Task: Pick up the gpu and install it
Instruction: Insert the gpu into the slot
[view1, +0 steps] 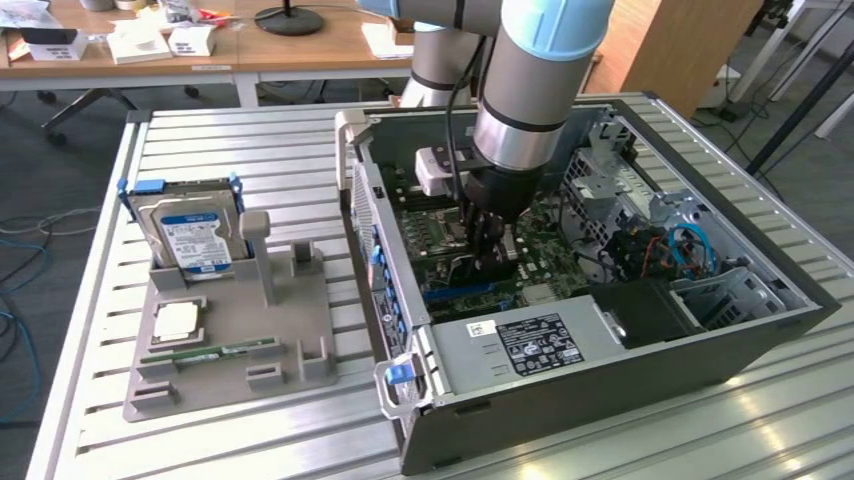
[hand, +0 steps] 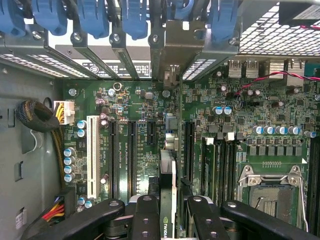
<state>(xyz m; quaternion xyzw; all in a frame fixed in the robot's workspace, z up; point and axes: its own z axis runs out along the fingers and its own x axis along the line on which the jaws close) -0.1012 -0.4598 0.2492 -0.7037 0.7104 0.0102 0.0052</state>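
Observation:
The gpu (hand: 167, 170) stands on edge between my fingers (hand: 146, 220), a thin dark card with a silver bracket (hand: 172, 50) reaching to the case's rear slot openings. It hangs over the green motherboard (hand: 145, 100), in line with the black expansion slots (hand: 131, 160); I cannot tell whether its lower edge touches a slot. In the exterior view my gripper (view1: 483, 240) reaches straight down inside the open computer case (view1: 561, 400), shut on the gpu (view1: 481, 268) just above the board.
On the exterior view's left, a grey holder (view1: 287, 330) carries a silver hard drive (view1: 194, 235), a processor chip (view1: 178, 322) and a green memory stick (view1: 214, 350). The power supply (view1: 534, 340), drive cages (view1: 721, 290) and blue slot clips (hand: 95, 17) crowd the case. A processor socket (hand: 272, 195) lies nearby.

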